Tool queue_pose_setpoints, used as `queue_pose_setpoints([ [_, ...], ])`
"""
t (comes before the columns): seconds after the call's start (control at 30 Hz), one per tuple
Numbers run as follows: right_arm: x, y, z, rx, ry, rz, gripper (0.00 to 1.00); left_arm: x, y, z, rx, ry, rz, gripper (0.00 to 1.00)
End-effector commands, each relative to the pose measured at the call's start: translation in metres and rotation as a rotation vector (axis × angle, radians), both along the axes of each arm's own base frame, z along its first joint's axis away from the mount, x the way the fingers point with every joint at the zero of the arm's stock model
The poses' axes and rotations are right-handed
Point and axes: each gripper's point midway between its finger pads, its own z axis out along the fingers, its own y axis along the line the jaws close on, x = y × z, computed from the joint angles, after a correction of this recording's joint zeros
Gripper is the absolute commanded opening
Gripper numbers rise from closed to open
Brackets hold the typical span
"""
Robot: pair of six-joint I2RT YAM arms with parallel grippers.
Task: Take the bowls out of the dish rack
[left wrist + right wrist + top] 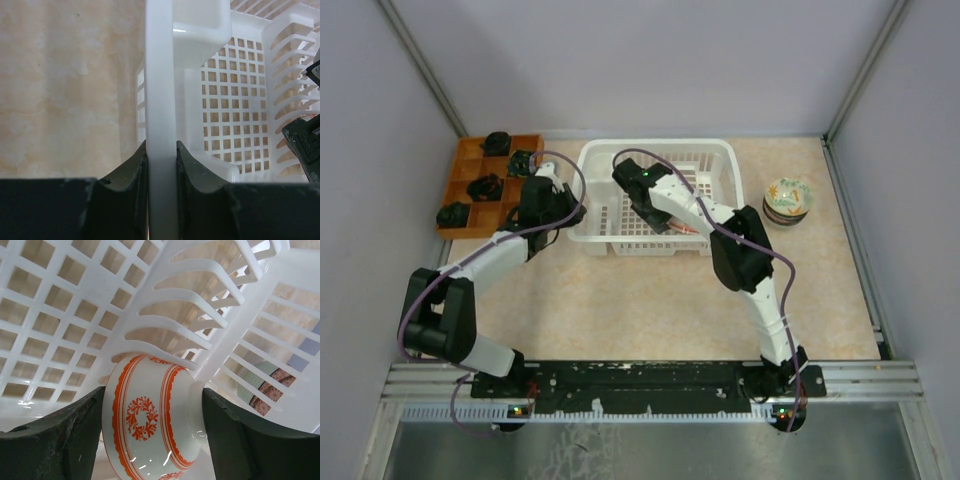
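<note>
The white dish rack [655, 150] stands at the middle back of the table. My left gripper [568, 212] is shut on the rack's left wall [160, 75], one finger on each side of it [161, 150]. My right gripper [665, 222] is down inside the rack and closing on a white bowl with red-orange marks [150, 415]. The bowl lies on its side against the upright dividers [100, 290], with one finger at its rim and the other at its foot. Stacked patterned bowls [788, 200] stand on the table to the right of the rack.
A brown wooden compartmented tray [460, 190] with small dark lumps sits at the back left, close to my left arm. Grey walls close in the table at the back and both sides. The stacked bowls show through the rack's slats [265, 385].
</note>
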Motion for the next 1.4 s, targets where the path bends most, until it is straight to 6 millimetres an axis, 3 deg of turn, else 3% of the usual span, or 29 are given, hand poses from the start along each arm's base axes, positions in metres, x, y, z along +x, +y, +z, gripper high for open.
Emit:
queue_pose_setpoints([
  [0.0,0.005,-0.013,0.043,0.014,-0.089,-0.023,0.71,-0.002,0.014,-0.014,0.047,0.036,0.028,0.0],
  [0.33,0.01,-0.004,0.051,0.07,-0.123,-0.014,0.66,0.001,0.006,-0.008,-0.001,0.038,0.023,0.0],
  [0.73,0.015,0.004,0.076,0.207,-0.223,-0.045,0.63,0.006,0.003,-0.008,-0.02,0.066,0.031,0.0],
  [0.97,0.02,-0.009,0.084,0.293,-0.28,-0.133,0.63,0.008,0.003,-0.007,-0.014,0.066,0.035,0.0],
  [1.37,0.023,-0.043,0.078,0.474,-0.349,-0.269,0.63,0.008,0.004,-0.007,-0.014,0.068,0.04,0.0],
])
